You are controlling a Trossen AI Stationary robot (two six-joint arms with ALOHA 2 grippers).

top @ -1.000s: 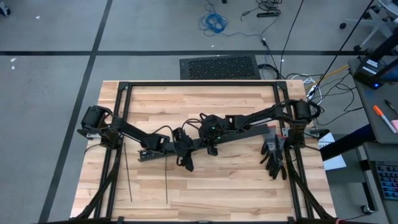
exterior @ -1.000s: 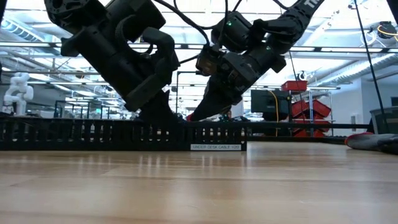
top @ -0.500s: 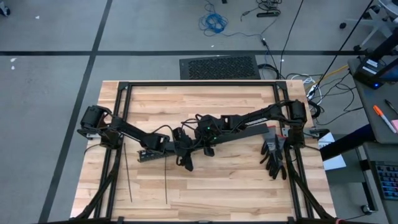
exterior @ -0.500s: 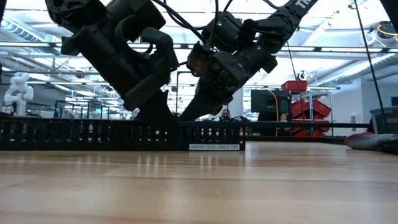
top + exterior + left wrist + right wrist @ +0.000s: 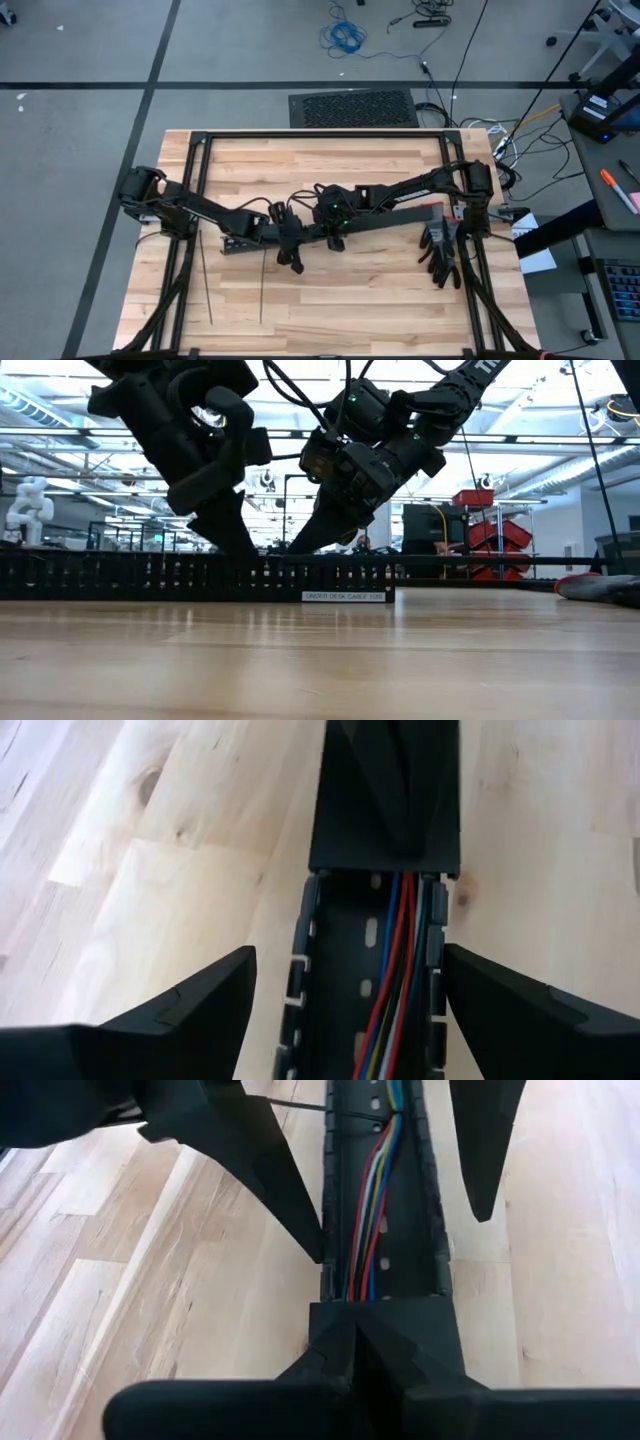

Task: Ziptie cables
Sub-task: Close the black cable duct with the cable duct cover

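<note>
A long black slotted duct (image 5: 395, 214) lies across the middle of the table. The cables (image 5: 395, 980), red, blue, grey and yellow wires, run along inside it. A black cover (image 5: 385, 820) closes one stretch of the duct. My left gripper (image 5: 348, 950) is open, with one finger on either side of the open duct, clear of its walls. My right gripper (image 5: 355, 1330) is shut over the cover. One ziptie (image 5: 261, 290) lies on the wood near the front, and a thin dark strip (image 5: 300, 1104) reaches the duct's side. My right gripper rests its shut fingertips (image 5: 352, 1342) on the duct's cover (image 5: 400, 1315), close to the edge where the open stretch begins. The fingers slant down from the table's right and lie along the duct. The duct stays flat on the table.
A second ziptie (image 5: 205, 280) lies at the front left. Black gloves (image 5: 440, 255) lie at the table's right edge. A black metal frame (image 5: 320, 134) rims the table. Bare wood lies in front of the duct.
My left gripper has risen off the duct and drawn back a little toward the table's left edge. The ziptie near the front has slid slightly left.
</note>
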